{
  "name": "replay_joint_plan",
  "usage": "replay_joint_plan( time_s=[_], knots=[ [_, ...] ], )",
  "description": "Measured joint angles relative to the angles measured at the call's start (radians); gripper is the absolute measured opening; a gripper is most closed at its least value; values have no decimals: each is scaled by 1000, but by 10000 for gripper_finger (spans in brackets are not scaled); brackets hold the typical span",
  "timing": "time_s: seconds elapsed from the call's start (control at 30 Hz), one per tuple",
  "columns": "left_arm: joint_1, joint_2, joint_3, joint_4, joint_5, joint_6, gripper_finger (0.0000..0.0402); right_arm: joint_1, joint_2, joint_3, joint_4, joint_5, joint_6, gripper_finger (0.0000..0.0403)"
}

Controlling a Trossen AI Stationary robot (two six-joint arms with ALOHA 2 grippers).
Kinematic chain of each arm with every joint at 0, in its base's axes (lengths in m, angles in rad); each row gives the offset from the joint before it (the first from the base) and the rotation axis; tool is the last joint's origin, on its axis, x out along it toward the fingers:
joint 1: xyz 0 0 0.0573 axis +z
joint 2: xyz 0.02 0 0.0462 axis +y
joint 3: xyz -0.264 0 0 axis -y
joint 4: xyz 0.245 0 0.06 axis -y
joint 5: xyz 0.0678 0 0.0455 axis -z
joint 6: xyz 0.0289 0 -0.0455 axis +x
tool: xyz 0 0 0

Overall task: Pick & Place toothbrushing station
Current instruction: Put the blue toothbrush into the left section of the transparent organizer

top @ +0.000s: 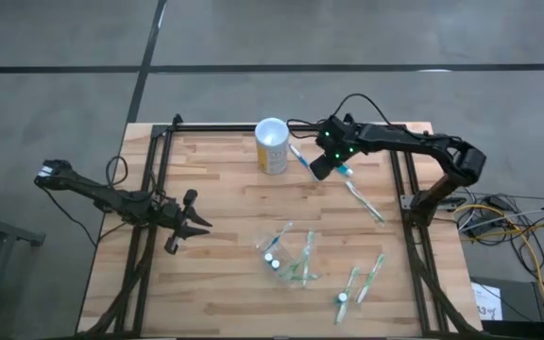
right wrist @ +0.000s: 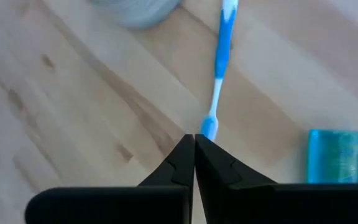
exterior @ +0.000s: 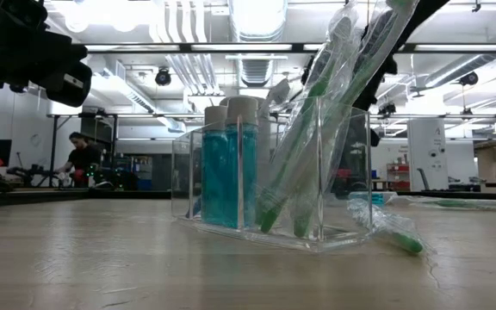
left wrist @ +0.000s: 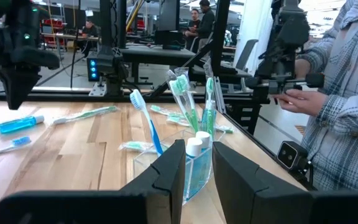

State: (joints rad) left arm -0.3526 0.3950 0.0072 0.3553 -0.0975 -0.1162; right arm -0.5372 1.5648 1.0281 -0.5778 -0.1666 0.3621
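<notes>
The toothbrushing station [top: 289, 257] is a clear plastic holder standing on its base on the wooden table at centre front. Blue white-capped tubes [exterior: 226, 172] and wrapped green toothbrushes [left wrist: 185, 99] stand in it. My left gripper [top: 196, 227] hovers level to its left, pointing at it, open and with nothing between its fingers [left wrist: 197, 165]. My right gripper [top: 317, 172] is at the far side and slants down with its fingers shut [right wrist: 194, 138]. It hangs over the near end of a blue toothbrush [right wrist: 221, 68] that lies flat on the wood, and it holds nothing.
A yellow cup [top: 270, 146] stands at the far centre. A blue tube [right wrist: 334, 155] lies beside the blue toothbrush, with a wrapped brush [top: 365, 200] to its right. Two more wrapped brushes [top: 362, 281] lie at front right. A person [left wrist: 344, 93] stands beyond the table's front edge.
</notes>
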Motion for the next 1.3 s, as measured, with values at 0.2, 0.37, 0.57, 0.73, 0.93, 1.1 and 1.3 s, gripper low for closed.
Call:
replay_joint_plan(
  time_s=[0.2, 0.37, 0.57, 0.73, 0.93, 1.1, 1.3],
  knots=[
    [0, 0, 0, 0, 0, 0, 85, 75, -125, -153, 135, 167, 71, 38],
    [0, 0, 0, 0, 0, 0, 85, 94, -203, -335, 363, 196, 103, 74],
    [0, 0, 0, -1, 0, 0, 85, 102, -225, -537, 697, 189, 102, 115],
    [0, 0, 0, -1, 0, 0, 85, 129, -185, -639, 896, 189, 91, 131],
    [0, 0, 0, -1, 0, 0, 85, 134, -113, -677, 989, 198, 35, 126],
    [0, 0, 0, -1, 0, 0, 85, 134, -51, -665, 1024, 227, -39, 123],
    [0, 0, 0, -1, 0, 0, 85, 134, 26, -611, 1029, 231, -57, 130]
  ],
)
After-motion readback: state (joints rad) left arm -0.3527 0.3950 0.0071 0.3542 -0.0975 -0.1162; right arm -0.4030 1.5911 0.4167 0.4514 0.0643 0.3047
